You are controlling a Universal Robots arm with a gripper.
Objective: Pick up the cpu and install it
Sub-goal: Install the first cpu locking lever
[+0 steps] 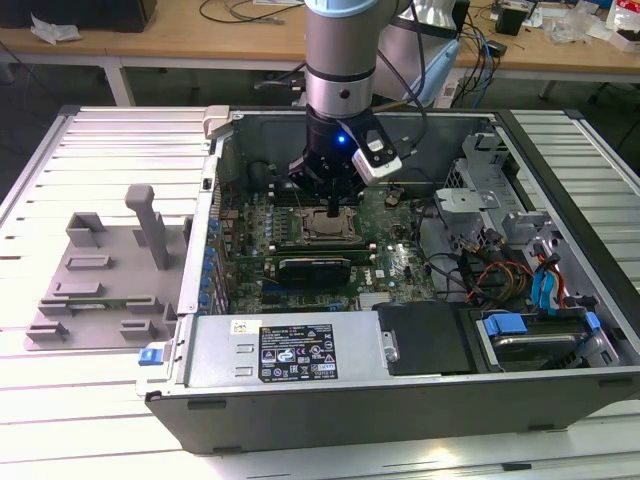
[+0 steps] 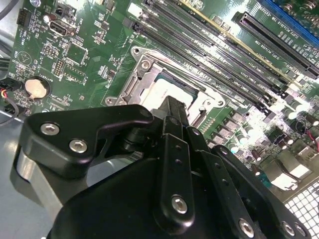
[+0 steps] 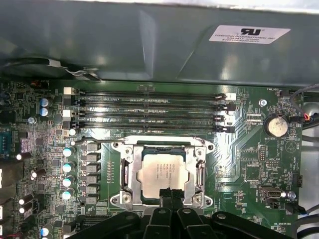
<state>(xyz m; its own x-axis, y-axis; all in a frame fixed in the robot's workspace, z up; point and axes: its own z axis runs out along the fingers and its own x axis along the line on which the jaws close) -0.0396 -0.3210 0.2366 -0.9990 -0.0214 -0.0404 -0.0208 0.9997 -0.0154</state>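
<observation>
One grey plastic tray (image 1: 90, 290) lies at the exterior view's left; at centre the cpu (image 3: 162, 174), flat, square, dull silver, sits within the steel-framed socket (image 3: 128, 175); the black gripper (image 3: 169, 192), pinched together, hovers above it, grasping nothing; placing looks done, I judge; any further move calls for gentle, square pressure.

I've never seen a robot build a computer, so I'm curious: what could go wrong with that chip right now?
First, the gripper hovers above the chip, which lies inside the metal frame; if the chip is slightly skewed, it might not settle flat. Second, the gripper hangs close over the green board, so a sideways slip could perhaps scrape nearby parts.
</observation>
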